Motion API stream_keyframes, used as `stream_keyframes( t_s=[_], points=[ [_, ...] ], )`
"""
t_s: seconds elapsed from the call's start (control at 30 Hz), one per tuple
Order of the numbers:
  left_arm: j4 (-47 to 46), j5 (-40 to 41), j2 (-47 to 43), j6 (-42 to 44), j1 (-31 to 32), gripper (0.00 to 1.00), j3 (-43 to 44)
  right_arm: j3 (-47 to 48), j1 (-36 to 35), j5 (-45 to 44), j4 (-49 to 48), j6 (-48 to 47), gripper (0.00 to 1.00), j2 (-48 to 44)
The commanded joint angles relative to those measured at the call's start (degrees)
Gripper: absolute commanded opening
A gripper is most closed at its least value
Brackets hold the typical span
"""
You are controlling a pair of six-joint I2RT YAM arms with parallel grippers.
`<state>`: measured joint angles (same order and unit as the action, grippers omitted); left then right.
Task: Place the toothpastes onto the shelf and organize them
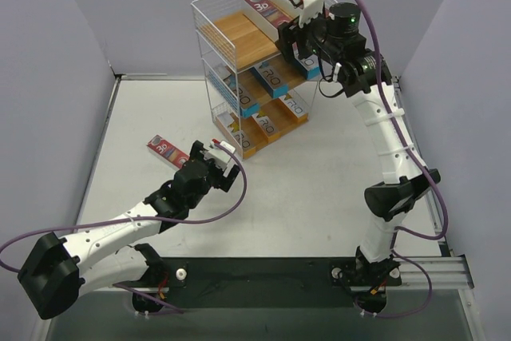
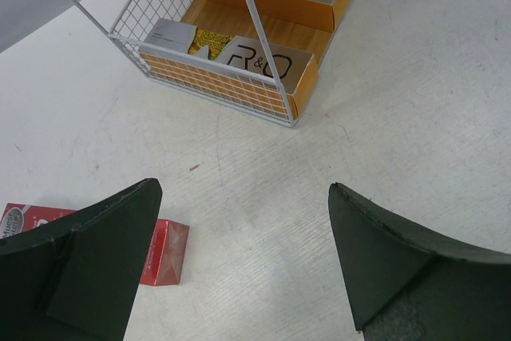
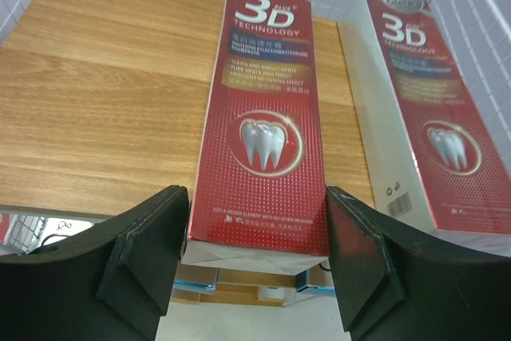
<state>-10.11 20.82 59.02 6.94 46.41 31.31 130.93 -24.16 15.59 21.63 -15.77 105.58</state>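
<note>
Right wrist cam: right pincer (image 3: 257, 221) closing on red 3D carton (image 3: 263, 117) lying on shelf (image 1: 206, 37) top board (image 3: 104, 93), 2nd red carton (image 3: 431, 117) beside it. Left wrist cam: left pincer (image 2: 243, 229) spread above desk (image 2: 399, 117), stray red carton (image 2: 164, 251) below; orange R&O cartons (image 2: 263, 65) on btm tier. Top cam: teal cartons (image 1: 249, 105) on mid tier.

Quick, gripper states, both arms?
Left gripper: open, empty.
Right gripper: closing on the red rectangular 3D toothpaste carton on the white wire shelf.
</note>
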Motion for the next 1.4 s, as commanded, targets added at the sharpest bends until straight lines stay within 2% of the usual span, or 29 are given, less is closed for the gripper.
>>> stream_keyframes(
  t_s=[0.0, 0.17, 0.33, 0.83, 1.13, 1.23, 1.33, 1.37],
  points=[
    [-2.2, 0.2, 0.3, 0.4, 0.2, 0.97, 0.3, -4.0, 0.5, 0.8, -5.4, 2.6, 0.66, -4.0],
    [-2.3, -0.2, 0.7, 0.1, 0.2, 0.97, 0.3, -7.4, 0.8, 1.3, -8.5, 3.8, 0.57, -5.2],
    [-2.2, -0.2, 0.7, 0.0, 0.2, 0.97, 0.2, -5.7, 1.0, 3.1, -9.4, 4.9, 0.48, -3.9],
    [-2.2, 0.8, 0.1, 0.4, 0.2, 0.97, 0.3, -2.3, 1.2, 5.1, -11.4, 6.3, 0.47, 0.2],
    [-2.1, 1.0, 0.0, 0.4, 0.3, 0.97, 0.4, -4.5, 0.3, 1.1, -14.0, 6.7, 0.46, -0.3],
    [-2.2, 1.1, 0.0, 0.4, 0.2, 0.97, 0.4, -4.5, 0.3, 1.1, -14.2, 6.8, 0.52, -0.5],
    [-2.1, 1.2, -0.1, 0.4, 0.2, 0.97, 0.3, -4.8, 0.3, 1.5, -14.1, 7.2, 0.67, -0.6],
    [-2.0, 1.2, -0.1, 0.4, 0.2, 0.97, 0.4, -5.0, 0.3, 1.5, -14.2, 7.2, 0.75, -1.0]
  ],
)
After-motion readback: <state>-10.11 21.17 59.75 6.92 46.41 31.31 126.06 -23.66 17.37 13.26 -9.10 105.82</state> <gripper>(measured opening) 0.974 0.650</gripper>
